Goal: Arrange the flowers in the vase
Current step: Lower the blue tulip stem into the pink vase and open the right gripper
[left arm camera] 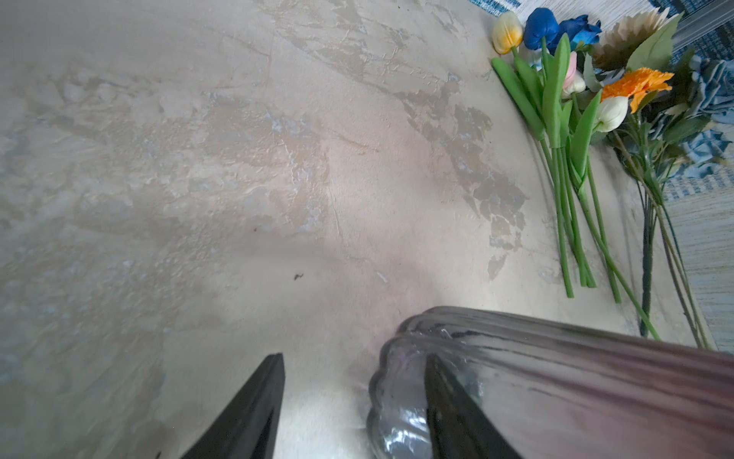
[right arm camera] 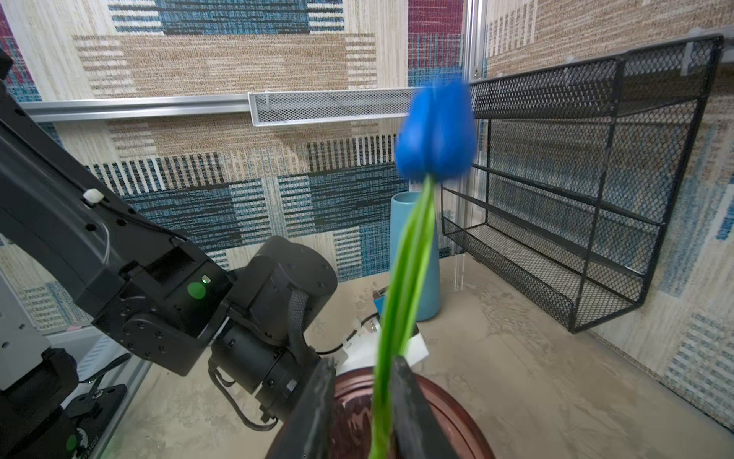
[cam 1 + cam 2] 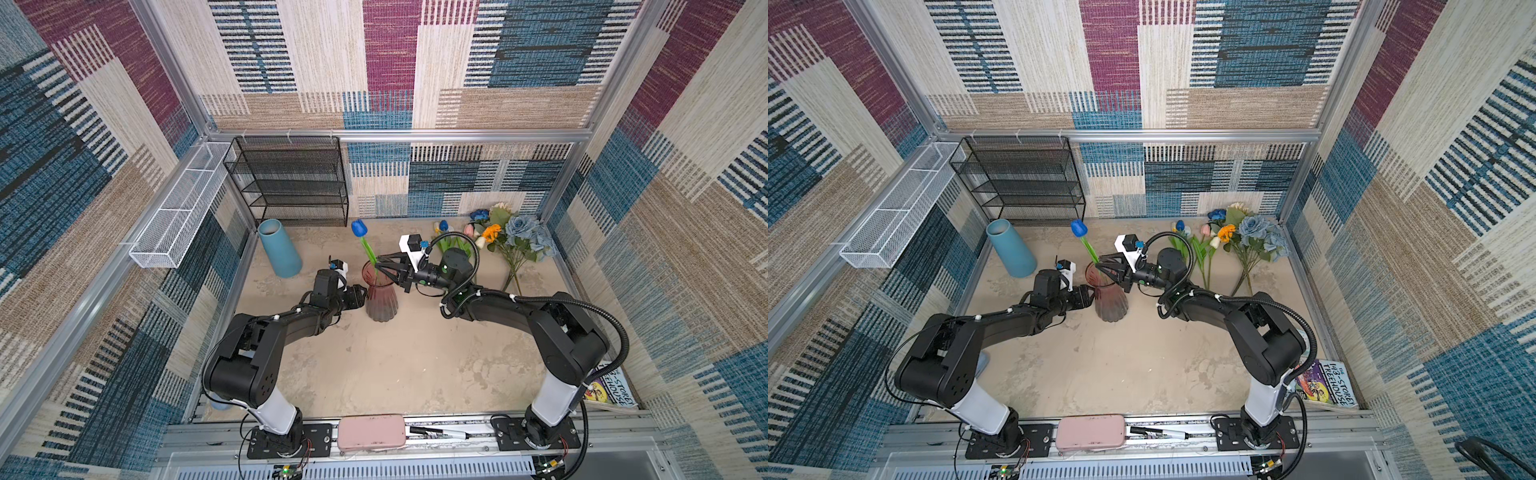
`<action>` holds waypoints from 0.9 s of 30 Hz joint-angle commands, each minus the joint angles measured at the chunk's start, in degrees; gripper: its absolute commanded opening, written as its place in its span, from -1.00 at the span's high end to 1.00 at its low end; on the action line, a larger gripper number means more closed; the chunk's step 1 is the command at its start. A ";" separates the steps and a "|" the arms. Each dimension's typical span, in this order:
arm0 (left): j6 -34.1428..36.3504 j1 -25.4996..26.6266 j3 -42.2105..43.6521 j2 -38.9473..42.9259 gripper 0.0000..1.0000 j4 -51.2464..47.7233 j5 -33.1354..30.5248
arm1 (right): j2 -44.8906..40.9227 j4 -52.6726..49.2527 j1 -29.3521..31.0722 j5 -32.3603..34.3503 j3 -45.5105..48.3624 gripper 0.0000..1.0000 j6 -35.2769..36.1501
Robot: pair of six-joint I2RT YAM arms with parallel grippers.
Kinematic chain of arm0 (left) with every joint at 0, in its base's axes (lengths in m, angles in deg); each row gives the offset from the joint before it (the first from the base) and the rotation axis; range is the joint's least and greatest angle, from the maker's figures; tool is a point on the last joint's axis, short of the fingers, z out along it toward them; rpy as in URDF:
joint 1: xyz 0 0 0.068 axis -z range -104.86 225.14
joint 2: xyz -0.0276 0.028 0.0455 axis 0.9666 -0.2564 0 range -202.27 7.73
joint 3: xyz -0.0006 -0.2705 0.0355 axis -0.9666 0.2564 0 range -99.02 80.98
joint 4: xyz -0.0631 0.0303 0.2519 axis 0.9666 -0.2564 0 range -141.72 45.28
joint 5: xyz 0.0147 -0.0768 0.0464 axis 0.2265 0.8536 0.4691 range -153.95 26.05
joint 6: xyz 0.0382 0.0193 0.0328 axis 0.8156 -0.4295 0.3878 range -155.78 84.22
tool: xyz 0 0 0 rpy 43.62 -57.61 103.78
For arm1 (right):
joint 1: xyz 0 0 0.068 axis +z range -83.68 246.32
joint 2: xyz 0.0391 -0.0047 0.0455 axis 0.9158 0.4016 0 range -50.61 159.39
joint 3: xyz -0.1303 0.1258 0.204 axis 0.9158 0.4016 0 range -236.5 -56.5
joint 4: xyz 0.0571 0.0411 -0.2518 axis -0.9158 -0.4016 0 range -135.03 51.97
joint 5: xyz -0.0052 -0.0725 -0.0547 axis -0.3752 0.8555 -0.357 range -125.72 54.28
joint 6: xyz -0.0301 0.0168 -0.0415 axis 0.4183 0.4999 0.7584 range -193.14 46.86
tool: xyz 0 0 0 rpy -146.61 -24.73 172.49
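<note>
Near the middle of the surface we see the left gripper (image 1: 352, 356), jaws apart, just beside the pink glass vase (image 3: 381, 305); we cannot tell whether it touches. Over the vase mouth, the right gripper (image 2: 363, 359) has its jaws parted around the stem of the blue tulip (image 3: 359, 228), which stands in the vase. The other flowers (image 3: 511, 245) lie in the far right corner, and a blue vase (image 3: 279, 249) stands far left.
</note>
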State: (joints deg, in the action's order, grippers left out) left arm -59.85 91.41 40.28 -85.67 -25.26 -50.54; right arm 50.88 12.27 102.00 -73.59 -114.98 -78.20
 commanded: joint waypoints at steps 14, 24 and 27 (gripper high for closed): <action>1.81 0.08 -1.14 3.04 -0.26 -1.24 1.09 | -8.91 -2.52 0.16 9.33 7.98 -0.35 8.65; 3.09 2.54 -2.71 0.25 -0.10 -2.26 2.81 | -19.89 -13.30 -0.90 24.77 6.89 -0.52 5.72; 1.75 2.71 -2.60 -1.64 -0.06 -1.53 3.09 | -21.88 -16.55 -1.45 28.25 6.15 -0.53 4.77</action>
State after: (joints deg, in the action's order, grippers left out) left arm -59.24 94.06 37.96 -86.37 -26.68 -48.51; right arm 30.23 0.73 100.86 -51.47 -108.08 -71.67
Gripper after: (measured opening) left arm 0.530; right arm 0.764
